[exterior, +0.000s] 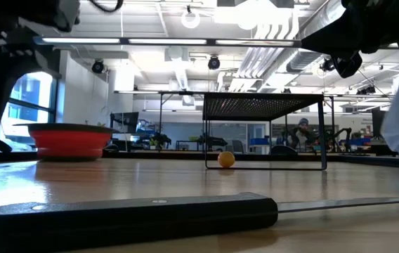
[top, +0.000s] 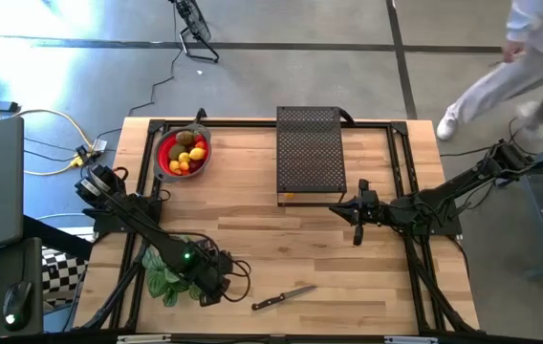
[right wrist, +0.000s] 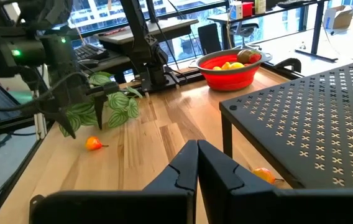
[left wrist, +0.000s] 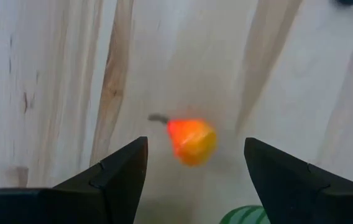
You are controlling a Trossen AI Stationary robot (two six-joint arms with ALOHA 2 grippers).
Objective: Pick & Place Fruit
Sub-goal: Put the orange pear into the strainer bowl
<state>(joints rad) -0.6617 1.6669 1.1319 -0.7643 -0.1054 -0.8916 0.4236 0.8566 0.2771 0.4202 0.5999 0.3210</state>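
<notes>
In the low view, the black-handled knife (exterior: 126, 214) lay nearest to my camera, flat across the table. Behind it I saw a small orange fruit (exterior: 226, 159) under the black mesh stand (exterior: 264, 105), and the red bowl (exterior: 71, 140) far at the left.

From above, the bowl (top: 167, 162) with yellow, red and brown fruit (top: 187, 153) stood at the far left corner. My left gripper (top: 216, 286) hung at the near left, beside the green striped plant (top: 163, 277). My right gripper (top: 358, 218) waited right of the stand (top: 310, 153), close to its near corner.

In the left wrist view, the fingers (left wrist: 111, 180) stood wide apart and held nothing; an orange-red fruit (left wrist: 191, 140) lay on the wood between them.

In the right wrist view, the fingers (right wrist: 183, 171) were pressed together, empty. That fruit (right wrist: 93, 144) lay under the left gripper (right wrist: 83, 124).
</notes>
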